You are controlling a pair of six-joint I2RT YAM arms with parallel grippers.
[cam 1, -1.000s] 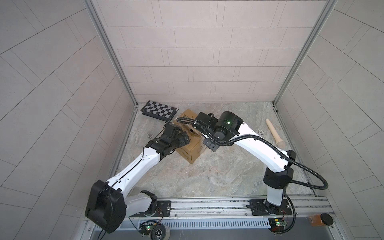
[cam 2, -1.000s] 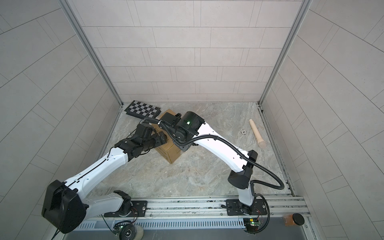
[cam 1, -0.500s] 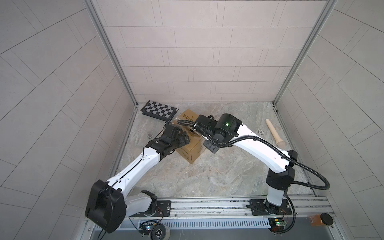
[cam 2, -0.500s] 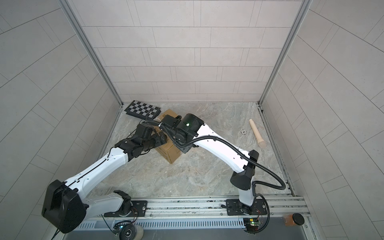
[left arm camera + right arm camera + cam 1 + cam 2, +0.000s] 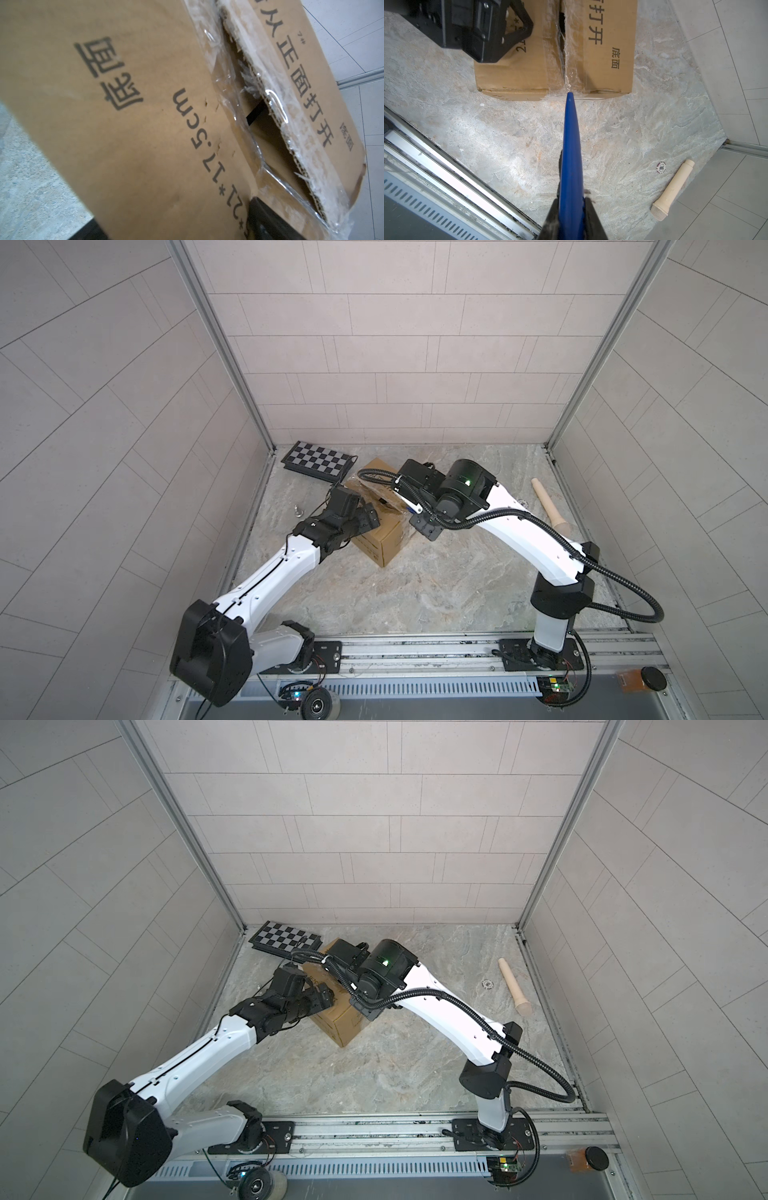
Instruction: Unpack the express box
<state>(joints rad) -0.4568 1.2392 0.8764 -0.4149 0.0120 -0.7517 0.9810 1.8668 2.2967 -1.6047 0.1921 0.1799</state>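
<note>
The express box (image 5: 380, 541) (image 5: 345, 1025) is a brown carton with black print, standing on the floor left of the middle in both top views. Its taped seam (image 5: 564, 52) is torn open along part of its length, leaving a dark gap (image 5: 255, 112). My left gripper (image 5: 368, 516) (image 5: 180, 228) is open, its wide jaws pressed on the box's printed top face; one finger (image 5: 270, 220) shows at that face's edge. My right gripper (image 5: 572, 199) is shut on a blue pointed tool (image 5: 571, 149). The tool's tip touches the seam at the box's edge.
A black-and-white chequered board (image 5: 318, 461) (image 5: 286, 938) lies just behind the box by the back wall. A beige microphone-shaped handle (image 5: 548, 506) (image 5: 672, 191) and a poker chip (image 5: 661, 167) lie at the right. A metal rail (image 5: 415, 649) runs along the front. Tiled walls enclose three sides.
The right wrist has shifted a little to the right with the blue tool. The left arm and the box have stayed where they were.
</note>
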